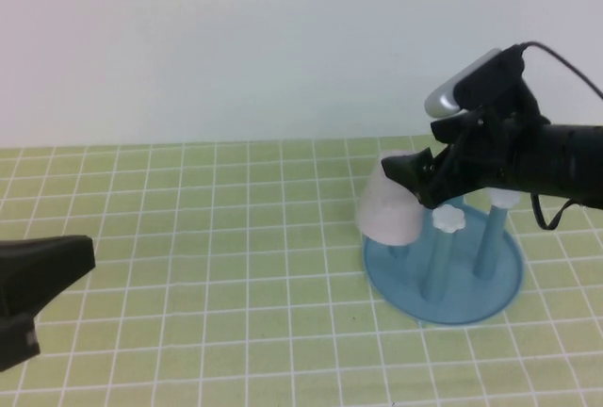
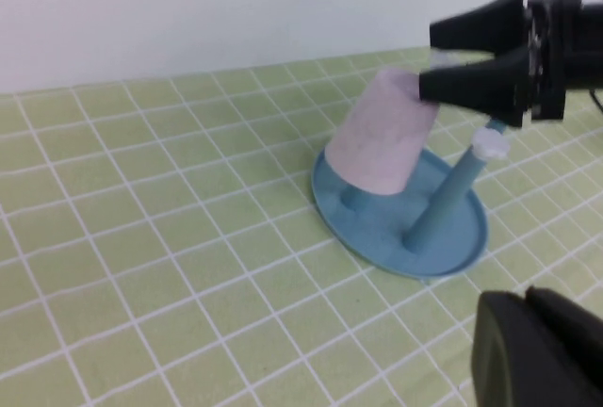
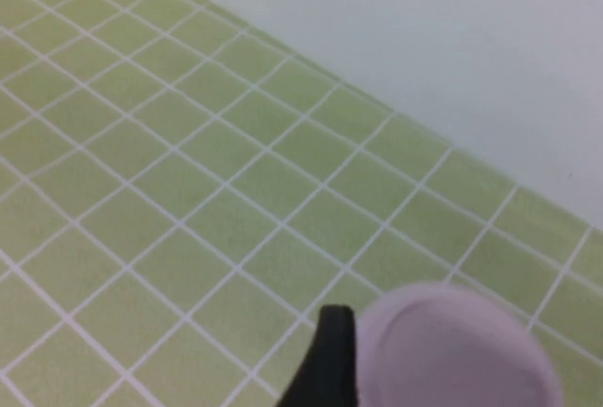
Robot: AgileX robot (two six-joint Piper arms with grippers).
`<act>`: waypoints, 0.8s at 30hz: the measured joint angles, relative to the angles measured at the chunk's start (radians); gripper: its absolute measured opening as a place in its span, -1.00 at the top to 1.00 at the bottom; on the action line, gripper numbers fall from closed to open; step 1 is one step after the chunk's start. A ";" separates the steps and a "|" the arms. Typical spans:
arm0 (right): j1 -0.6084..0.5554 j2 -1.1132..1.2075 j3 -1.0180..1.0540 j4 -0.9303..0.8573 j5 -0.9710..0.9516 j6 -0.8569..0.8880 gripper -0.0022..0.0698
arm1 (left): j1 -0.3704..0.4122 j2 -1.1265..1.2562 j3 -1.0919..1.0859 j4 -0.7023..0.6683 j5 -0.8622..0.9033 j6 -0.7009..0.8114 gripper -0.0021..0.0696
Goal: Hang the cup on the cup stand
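My right tool (image 1: 421,184) is open around the cup (image 1: 389,209) near its closed base, mouth down and tilted, over the near-left part of the cup stand (image 1: 490,294). The rim seems to sit right at the tray, and 1 peg looks already swallowed by the cup, though I can't confirm that. 3 pegs stand bare beside it. To finish well I grip and level the cup, keep it centred on its peg and let go only when it rests. My left tool (image 1: 38,280) is parked high over the tabletop (image 1: 188,237), well apart; its fingers are shut.
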 joint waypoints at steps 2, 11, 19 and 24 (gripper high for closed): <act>0.000 -0.021 -0.002 0.000 -0.001 0.000 -0.97 | 0.000 0.000 0.000 0.002 0.012 0.000 0.94; 0.000 -0.193 -0.002 -0.002 -0.004 0.064 -0.41 | -0.020 -0.070 0.000 0.025 0.026 0.000 0.94; 0.000 -0.522 0.022 -0.099 -0.036 0.119 0.87 | -0.120 -0.187 0.000 0.162 0.047 -0.048 0.94; 0.000 -0.774 0.140 -0.101 -0.091 0.199 0.93 | -0.176 -0.262 0.000 0.251 0.045 -0.117 0.94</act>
